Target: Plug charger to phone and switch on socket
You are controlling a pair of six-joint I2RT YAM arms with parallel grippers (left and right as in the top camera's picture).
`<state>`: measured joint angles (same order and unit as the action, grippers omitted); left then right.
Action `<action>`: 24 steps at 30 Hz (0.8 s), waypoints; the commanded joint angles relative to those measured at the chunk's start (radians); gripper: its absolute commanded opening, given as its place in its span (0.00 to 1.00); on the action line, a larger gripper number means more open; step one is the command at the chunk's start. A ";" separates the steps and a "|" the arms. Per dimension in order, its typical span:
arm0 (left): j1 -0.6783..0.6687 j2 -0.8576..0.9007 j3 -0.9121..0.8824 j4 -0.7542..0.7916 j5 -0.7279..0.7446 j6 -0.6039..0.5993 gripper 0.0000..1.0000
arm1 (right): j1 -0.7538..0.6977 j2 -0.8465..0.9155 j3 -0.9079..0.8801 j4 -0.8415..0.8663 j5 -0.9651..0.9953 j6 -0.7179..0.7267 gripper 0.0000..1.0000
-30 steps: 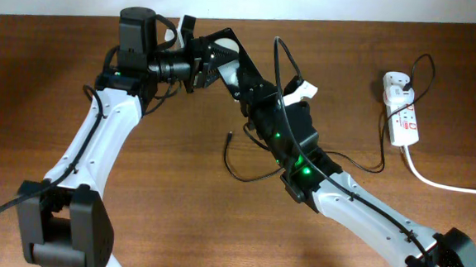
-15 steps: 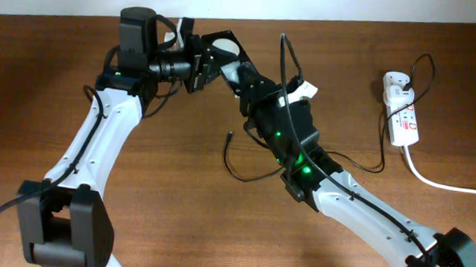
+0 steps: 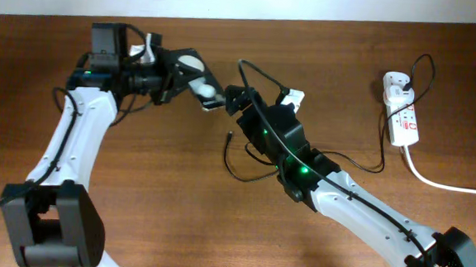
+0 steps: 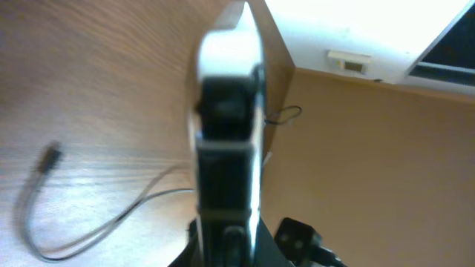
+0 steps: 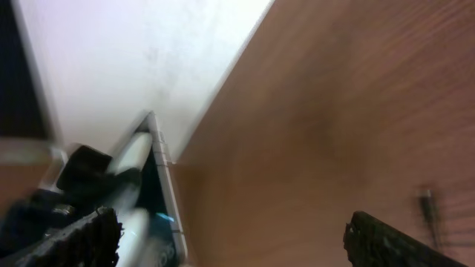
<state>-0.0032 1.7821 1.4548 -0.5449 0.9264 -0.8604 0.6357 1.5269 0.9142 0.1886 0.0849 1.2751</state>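
Observation:
The phone (image 3: 201, 85) is a black slab held above the table with its broad face towards the overhead camera, with my left gripper (image 3: 180, 72) shut on its left part. The left wrist view has the phone (image 4: 226, 133) rising straight up out of the jaws. My right gripper (image 3: 237, 100) hangs just right of the phone, wide open and holding nothing; its fingers (image 5: 85, 237) stand far apart, with the phone's edge (image 5: 167, 189) near the left one. The charger's black tip (image 3: 231, 136) lies loose on the table, and its cable (image 3: 244, 176) loops under my right arm. The socket (image 3: 402, 117) lies at the far right.
A thick white cord (image 3: 446, 184) runs from the socket off the right edge. The thin black charger cable (image 3: 368, 167) trails across the wood towards the white adapter (image 3: 394, 82) in the socket. A white wall borders the table's far edge.
My right gripper has opened and let go of the phone. The left gripper has shut on the phone and carried it to the left, away from the right arm.

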 commanded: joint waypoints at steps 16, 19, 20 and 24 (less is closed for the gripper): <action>0.367 -0.023 0.008 -0.077 0.436 0.303 0.00 | 0.005 0.002 0.031 -0.629 -0.298 -0.721 0.72; 0.396 -0.023 0.008 -0.077 0.466 0.302 0.00 | 0.005 0.008 0.142 -0.712 -0.308 -0.718 0.66; 0.402 -0.023 0.008 -0.077 0.466 0.302 0.00 | 0.005 0.022 0.199 -0.756 -0.293 -0.718 0.64; 0.422 -0.023 0.008 -0.069 0.474 0.301 0.00 | 0.005 0.174 0.446 -0.914 -0.253 -0.709 0.58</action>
<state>0.4000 1.7821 1.4548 -0.6247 1.3396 -0.5819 0.6357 1.6077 1.2510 -0.6945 -0.1844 0.5648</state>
